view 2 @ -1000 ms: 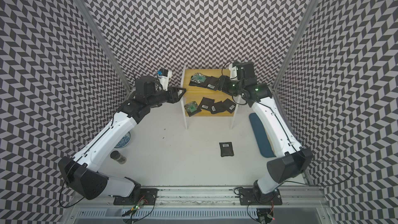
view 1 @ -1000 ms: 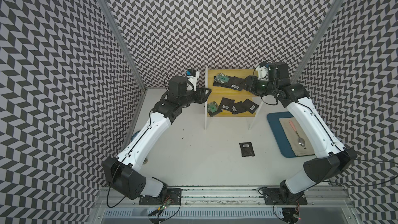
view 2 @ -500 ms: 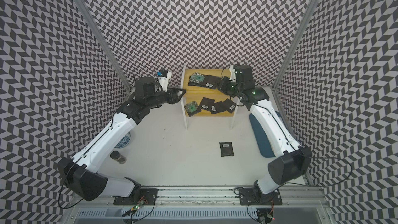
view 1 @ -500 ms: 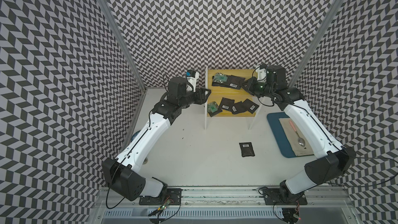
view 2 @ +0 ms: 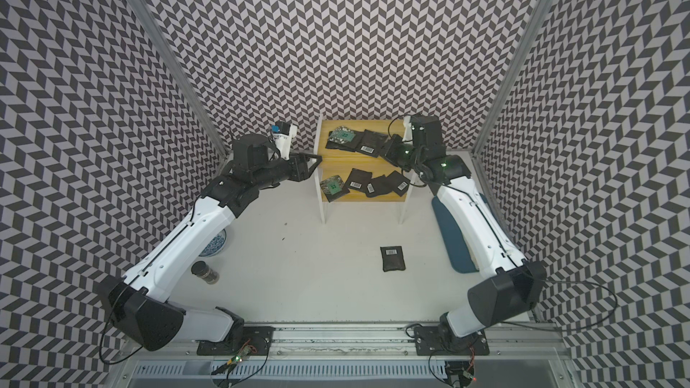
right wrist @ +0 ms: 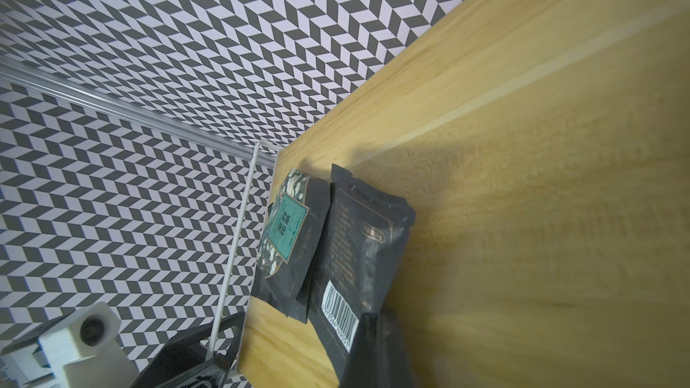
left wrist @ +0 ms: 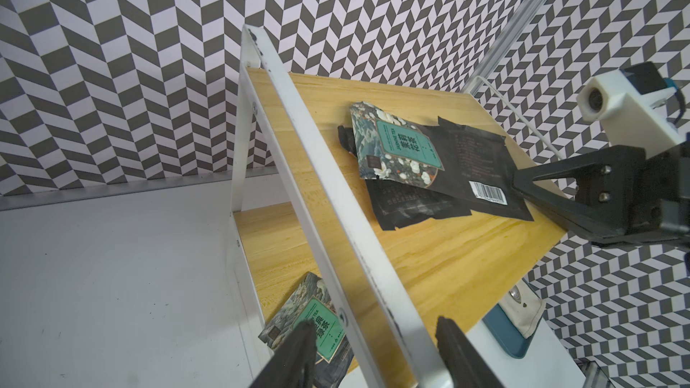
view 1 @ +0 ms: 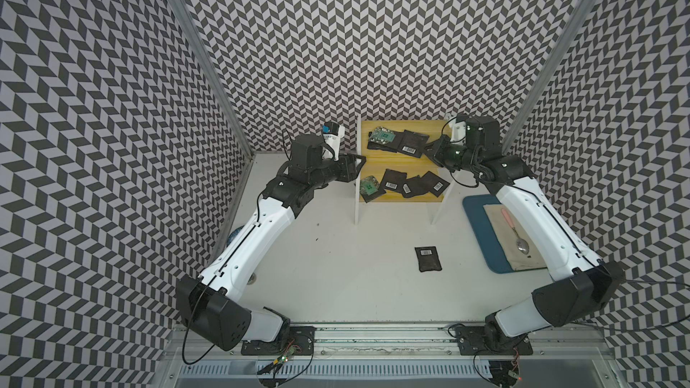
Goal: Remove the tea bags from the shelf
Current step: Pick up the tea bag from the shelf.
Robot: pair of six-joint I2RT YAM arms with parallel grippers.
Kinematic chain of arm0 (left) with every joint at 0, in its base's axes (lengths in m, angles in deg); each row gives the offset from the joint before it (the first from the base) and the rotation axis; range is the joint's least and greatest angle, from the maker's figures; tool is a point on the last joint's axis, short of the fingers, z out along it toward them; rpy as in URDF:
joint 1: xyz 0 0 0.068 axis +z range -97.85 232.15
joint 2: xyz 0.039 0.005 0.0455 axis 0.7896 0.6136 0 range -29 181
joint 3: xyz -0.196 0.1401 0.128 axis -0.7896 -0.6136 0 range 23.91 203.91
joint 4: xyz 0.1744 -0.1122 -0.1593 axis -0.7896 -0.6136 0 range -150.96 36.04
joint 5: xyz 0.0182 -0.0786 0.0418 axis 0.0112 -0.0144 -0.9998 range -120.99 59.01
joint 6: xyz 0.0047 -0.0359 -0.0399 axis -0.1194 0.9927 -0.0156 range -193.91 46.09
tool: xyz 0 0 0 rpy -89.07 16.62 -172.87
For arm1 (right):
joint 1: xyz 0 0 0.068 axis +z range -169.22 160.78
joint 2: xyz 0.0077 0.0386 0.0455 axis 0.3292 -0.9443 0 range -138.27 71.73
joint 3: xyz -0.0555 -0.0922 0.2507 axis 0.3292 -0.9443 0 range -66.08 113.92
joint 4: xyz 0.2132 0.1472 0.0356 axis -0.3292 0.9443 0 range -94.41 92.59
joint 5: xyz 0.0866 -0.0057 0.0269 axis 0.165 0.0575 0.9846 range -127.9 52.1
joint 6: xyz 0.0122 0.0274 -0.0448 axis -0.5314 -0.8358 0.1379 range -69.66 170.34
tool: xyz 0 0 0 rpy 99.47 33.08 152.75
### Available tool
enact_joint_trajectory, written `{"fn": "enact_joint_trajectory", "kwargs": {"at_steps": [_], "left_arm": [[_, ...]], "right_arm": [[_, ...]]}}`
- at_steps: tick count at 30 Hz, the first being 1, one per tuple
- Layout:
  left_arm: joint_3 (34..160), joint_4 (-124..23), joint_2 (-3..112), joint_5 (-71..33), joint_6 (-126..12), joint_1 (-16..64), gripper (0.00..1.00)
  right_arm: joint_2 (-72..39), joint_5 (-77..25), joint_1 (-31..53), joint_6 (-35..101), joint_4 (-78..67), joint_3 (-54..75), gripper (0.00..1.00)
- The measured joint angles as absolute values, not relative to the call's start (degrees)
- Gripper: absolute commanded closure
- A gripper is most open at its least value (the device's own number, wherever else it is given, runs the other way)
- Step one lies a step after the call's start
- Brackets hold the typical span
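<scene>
Now the right gripper has its black fingers closed flat on the near edge of a flat black foil sachet with a white barcode label. It lies on the upper yellow board of the small two-tier wooden shelf. A second ago those fingers stood half spread at that same end of the board. The bags themselves have shifted slightly, the pinched one to the right in the last half second.

My left gripper has not moved. Its fingers stand either side of the shelf's thin white side panel, and I cannot tell whether they actually squeeze it.

I read this as the grasp made and the lift not yet begun, since the sachet is flat on the board. A green-patterned sachet overlaps its far corner and another black sachet lies beneath, so I would draw it out slowly or both may slide along.

The lower board holds a second green-faced bag and a row of black ones. Only one black sachet is down on the white tabletop, so most of the job remains.
</scene>
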State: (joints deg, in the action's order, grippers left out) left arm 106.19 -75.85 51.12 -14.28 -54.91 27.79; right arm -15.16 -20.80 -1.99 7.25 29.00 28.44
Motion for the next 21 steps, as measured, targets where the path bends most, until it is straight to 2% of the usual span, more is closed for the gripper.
{"fn": "enact_joint_trajectory", "kwargs": {"at_steps": [12,21], "left_arm": [[106.2,-75.8,51.1,-14.4,-54.9,27.8,0.45],[105.7,-76.1,49.8,-14.7,-54.8,27.8,0.40]], "right_arm": [[-9.9,-21.6,-5.2,8.1,30.3,28.2,1.00],[-3.8,-18.6,-5.3,11.0,30.2,26.4,1.00]]}}
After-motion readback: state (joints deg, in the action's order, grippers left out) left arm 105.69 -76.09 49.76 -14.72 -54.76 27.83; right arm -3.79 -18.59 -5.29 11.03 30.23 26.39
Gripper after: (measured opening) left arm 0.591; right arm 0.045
